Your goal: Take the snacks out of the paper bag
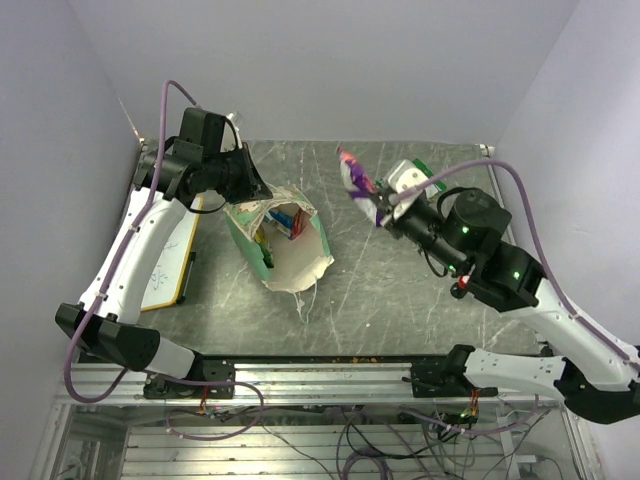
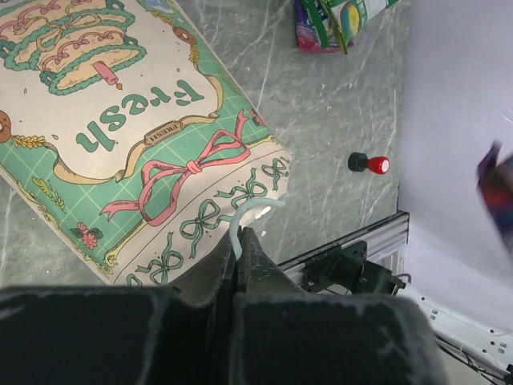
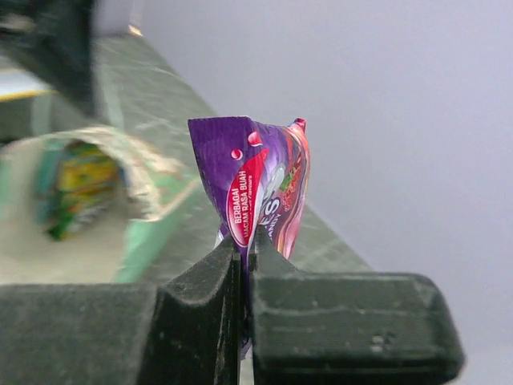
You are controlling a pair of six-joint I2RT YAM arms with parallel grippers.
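Right gripper is nearly closed. Its jaws meet on the lower edge of the purple packet, which it holds in the air over the right-centre of the table, clear of the surface.

Table: dark grey-green top with a stone pattern and pale veins. Plain walls stand on the left, far and right sides, and a metal rail runs along the near edge. Bare tabletop lies between the bag and the right arm, and also in front of the bag toward the rail.

Bag: paper, lying on its side left of centre. The mouth gapes toward the near side and its rim is crumpled. The outside is mint-green with a cream printed panel and pink bows; the inside is white.

Whiteboard: wood-framed and flat, lying along the left edge under the left arm, just beside the bag.

Bagged packets: shiny yellow-green and teal-red foil, visible inside the mouth.

Loose packets: they lie flat on the table at the far right, well apart from the bag.

Button: small, with a black base and red top, on the table near the rail.

Left gripper: jaws pressed together, pinching the thin pale string handle at the bag's rim.
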